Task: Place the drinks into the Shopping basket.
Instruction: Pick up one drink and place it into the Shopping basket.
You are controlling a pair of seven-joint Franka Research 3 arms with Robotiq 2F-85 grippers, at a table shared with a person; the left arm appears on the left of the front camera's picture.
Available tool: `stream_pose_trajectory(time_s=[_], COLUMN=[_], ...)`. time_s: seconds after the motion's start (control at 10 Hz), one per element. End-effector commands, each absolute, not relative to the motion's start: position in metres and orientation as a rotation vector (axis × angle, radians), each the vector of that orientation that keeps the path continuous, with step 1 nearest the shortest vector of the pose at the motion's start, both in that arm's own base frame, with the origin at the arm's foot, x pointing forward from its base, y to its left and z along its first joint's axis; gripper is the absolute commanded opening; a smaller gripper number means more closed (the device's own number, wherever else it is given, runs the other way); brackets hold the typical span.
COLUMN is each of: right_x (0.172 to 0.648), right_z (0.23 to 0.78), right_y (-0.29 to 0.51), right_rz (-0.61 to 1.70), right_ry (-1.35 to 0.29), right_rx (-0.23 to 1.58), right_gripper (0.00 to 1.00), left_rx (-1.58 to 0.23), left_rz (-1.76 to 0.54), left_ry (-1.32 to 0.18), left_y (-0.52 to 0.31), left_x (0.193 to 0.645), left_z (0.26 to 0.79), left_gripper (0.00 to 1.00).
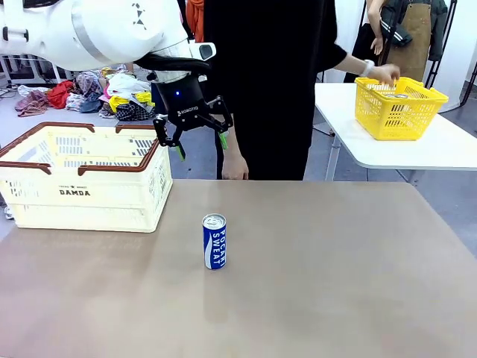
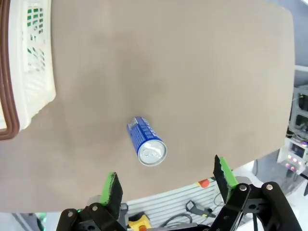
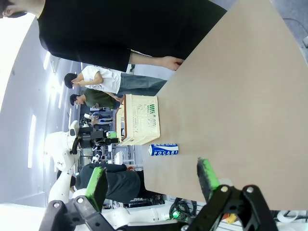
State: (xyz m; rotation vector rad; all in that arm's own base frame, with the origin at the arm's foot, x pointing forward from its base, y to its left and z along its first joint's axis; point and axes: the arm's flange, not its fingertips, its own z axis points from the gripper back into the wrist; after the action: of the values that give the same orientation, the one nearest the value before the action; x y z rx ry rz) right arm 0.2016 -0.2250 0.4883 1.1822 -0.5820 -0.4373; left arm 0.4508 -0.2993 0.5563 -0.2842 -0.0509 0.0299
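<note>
Blue Pocari Sweat can (image 1: 214, 242) is recorded upright on the table (image 1: 335, 283), below the left pincer (image 1: 202, 147), which is raised, released and empty. Shopping basket (image 1: 74, 209) is noted lower-left of that pincer. Right pincer (image 3: 153, 179) is likewise spread, empty
</note>
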Motion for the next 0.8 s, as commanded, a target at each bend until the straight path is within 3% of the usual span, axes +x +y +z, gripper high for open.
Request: stream_pose_trajectory(time_s=[0.0, 0.4, 0.7], right_x=[0.204, 0.204, 0.204], right_z=[0.490, 0.490, 0.490], right_y=[-0.226, -0.226, -0.226], right_rz=[-0.414, -0.414, -0.414], right_ry=[-0.615, -0.615, -0.615], right_rx=[1.200, 1.200, 1.200], right_gripper=[1.00, 1.00, 1.00], left_rx=[-0.283, -0.102, -0.005], left_rz=[0.030, -0.113, -0.169], left_ry=[-0.057, -0.258, -0.273], left_y=[-0.299, -0.341, -0.355], left_x=[0.451, 0.380, 0.367], left_z=[0.556, 0.489, 0.452], left_gripper=[1.00, 1.00, 1.00])
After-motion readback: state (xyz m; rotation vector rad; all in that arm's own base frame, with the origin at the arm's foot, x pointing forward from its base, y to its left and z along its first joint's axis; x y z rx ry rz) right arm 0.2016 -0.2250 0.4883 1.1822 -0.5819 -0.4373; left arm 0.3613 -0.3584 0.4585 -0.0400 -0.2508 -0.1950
